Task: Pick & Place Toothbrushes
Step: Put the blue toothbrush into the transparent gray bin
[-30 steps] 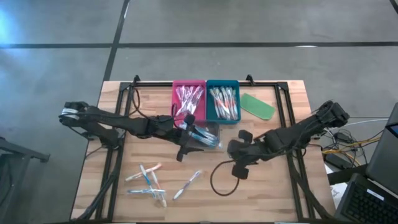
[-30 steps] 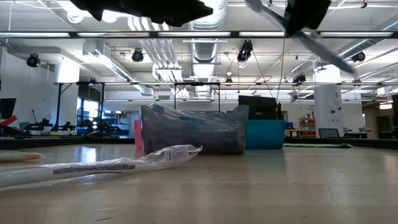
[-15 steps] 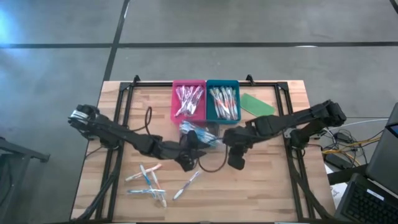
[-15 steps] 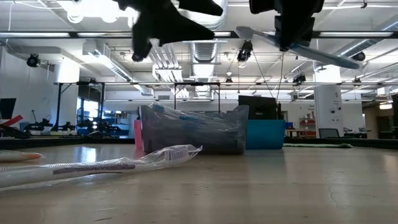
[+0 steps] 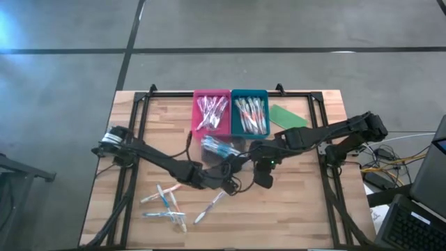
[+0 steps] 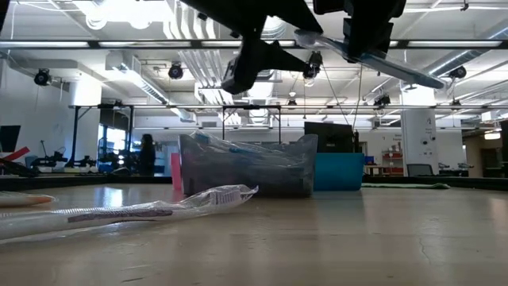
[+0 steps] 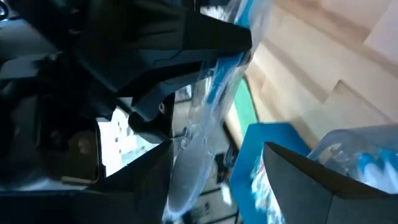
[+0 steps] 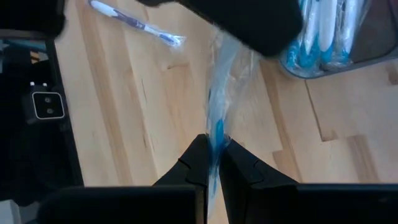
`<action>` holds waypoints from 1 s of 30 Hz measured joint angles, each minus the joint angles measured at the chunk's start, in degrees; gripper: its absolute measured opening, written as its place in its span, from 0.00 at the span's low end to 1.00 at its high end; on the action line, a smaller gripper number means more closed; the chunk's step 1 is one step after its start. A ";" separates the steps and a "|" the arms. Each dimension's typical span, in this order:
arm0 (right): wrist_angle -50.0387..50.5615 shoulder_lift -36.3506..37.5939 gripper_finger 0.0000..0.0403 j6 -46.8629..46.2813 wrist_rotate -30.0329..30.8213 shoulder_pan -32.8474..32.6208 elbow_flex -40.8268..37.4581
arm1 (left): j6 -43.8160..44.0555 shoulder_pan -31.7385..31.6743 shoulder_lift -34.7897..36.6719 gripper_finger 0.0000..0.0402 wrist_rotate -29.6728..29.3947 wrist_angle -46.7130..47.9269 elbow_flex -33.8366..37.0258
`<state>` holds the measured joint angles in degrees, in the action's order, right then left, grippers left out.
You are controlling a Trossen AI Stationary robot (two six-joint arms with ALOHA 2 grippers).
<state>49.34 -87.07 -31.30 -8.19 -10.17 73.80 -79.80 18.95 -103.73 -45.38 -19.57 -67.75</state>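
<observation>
1. The step in hand looked like a mid-air handover of one wrapped toothbrush (image 8: 216, 134) from the right gripper (image 8: 212, 163) to the left gripper (image 5: 230, 183) (a judgement from how the two met over the table's middle, in front of the trays)
2. To do it well, the left fingers (image 7: 311, 186) would need to bracket the wrapped stick fully before closing, taking it on the body rather than on loose film, which could slip
3. The right gripper ought to keep its pinch until the left had a firm hold, since a drop would land the brush on the bare wooden table (image 5: 306, 209) among the loose ones
4. The right gripper was clamped shut on the blue-accented brush in its clear wrapper, its two fingers pressed together with the wrapper trailing out past the tips
5. The left gripper stood wide apart and held nothing; in its wrist view the wrapped brush ran just beside its spread fingers, though whether it lay squarely between them I could not tell
6. The left arm reached in high and long from the table's left edge to the centre, its wrist bent toward the right gripper
7. The right arm stretched from the right edge inward, its gripper raised above the tabletop, as the low view showed
8. Other toothbrushes filled the pink tray (image 5: 194, 118) and the teal tray (image 5: 265, 111), some stood in a clear tub (image 5: 224, 149) in front of them, and several lay loose (image 5: 167, 203) near the front left
</observation>
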 joint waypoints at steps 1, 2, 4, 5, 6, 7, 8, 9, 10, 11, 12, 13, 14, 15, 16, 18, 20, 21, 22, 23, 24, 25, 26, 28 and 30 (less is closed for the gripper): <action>-0.02 0.00 0.03 0.17 0.02 0.00 0.00 | -0.91 0.02 -0.93 0.62 -1.11 0.02 -0.87; -0.13 0.00 0.03 0.29 0.02 0.00 0.00 | -1.76 0.03 -1.78 0.61 -2.09 -0.21 -1.62; 0.08 0.02 0.03 0.55 0.12 -0.02 0.00 | -4.00 -0.01 -3.37 0.59 -4.27 -0.31 -2.69; 0.24 0.02 0.03 0.90 0.22 0.00 0.00 | -5.04 0.06 -3.94 0.57 -4.85 -0.30 -3.10; 0.28 0.00 0.03 1.29 0.25 0.00 0.00 | -5.96 0.26 -4.53 0.55 -5.32 -0.29 -3.44; 0.34 0.00 0.03 1.71 0.47 0.00 0.00 | -6.65 0.47 -4.78 0.53 -5.91 -0.29 -3.73; 0.29 0.00 0.03 1.93 0.59 -0.06 -0.04 | -7.22 0.69 -5.00 0.51 -6.21 -0.26 -3.93; 0.24 0.00 0.03 2.06 0.59 -0.05 -0.08 | -7.42 0.98 -5.11 0.48 -6.57 -0.28 -4.12; 0.24 0.00 0.03 2.13 0.59 -0.07 -0.09 | -7.42 1.26 -5.11 0.46 -6.91 -0.31 -4.25; 0.24 0.00 0.03 2.14 0.59 -0.07 -0.09 | -7.35 1.39 -5.11 0.43 -7.17 -0.24 -4.26; 0.27 0.00 0.03 2.21 0.59 -0.07 -0.11 | -7.23 1.47 -5.11 0.40 -7.24 -0.24 -4.26; 0.26 0.00 0.03 2.35 0.60 -0.06 -0.11 | -7.18 1.50 -5.11 0.37 -7.30 -0.24 -4.26; 0.26 0.00 0.03 2.39 0.62 -0.04 -0.11 | -7.15 1.52 -5.11 0.34 -7.32 -0.25 -4.26; 0.26 -0.06 0.03 2.37 0.67 -0.04 -0.11 | -7.15 1.52 -5.11 0.30 -7.32 -0.26 -4.26; 0.22 -0.15 0.03 2.37 0.76 -0.04 -0.11 | -7.13 1.52 -5.11 0.27 -7.32 -0.24 -4.26; 0.22 -0.22 0.03 2.37 0.81 0.00 -0.13 | -6.90 1.52 -5.11 0.19 -7.34 -0.20 -4.26; 0.16 -0.22 0.03 2.35 0.83 0.00 -0.15 | -6.48 1.52 -5.11 0.12 -7.65 -0.17 -4.26; 0.11 -0.22 0.03 2.37 0.83 0.00 -0.15 | -6.22 1.52 -5.11 0.11 -7.96 -0.18 -4.26; -0.02 -0.22 0.03 2.37 0.83 0.00 -0.15 | -5.96 1.52 -5.11 0.11 -8.29 -0.12 -4.26; -0.08 -0.22 0.03 2.37 0.81 0.00 -0.15 | -5.53 1.52 -5.11 0.11 -8.41 -0.01 -4.26; -0.09 -0.22 0.03 2.37 0.83 0.00 -0.15 | -5.07 1.52 -5.11 0.11 -8.44 0.02 -4.26; -0.10 -0.22 0.03 2.37 0.83 0.00 -0.15 | -4.76 1.52 -5.11 0.11 -8.43 0.00 -4.26; -0.14 -0.22 0.03 2.37 0.82 0.00 -0.15 | -4.53 1.52 -5.11 0.11 -8.45 0.02 -4.26; -0.18 -0.22 0.04 2.35 0.82 0.00 -0.15 | -4.03 1.52 -5.11 0.11 -8.53 0.04 -4.26; -0.26 -0.22 0.07 2.10 0.83 0.00 -0.17 | -3.75 1.52 -5.11 0.11 -8.62 0.06 -4.26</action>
<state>49.08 -87.29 -29.20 -7.35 -10.17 73.63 -83.55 20.47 -108.84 -54.00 -19.51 -72.01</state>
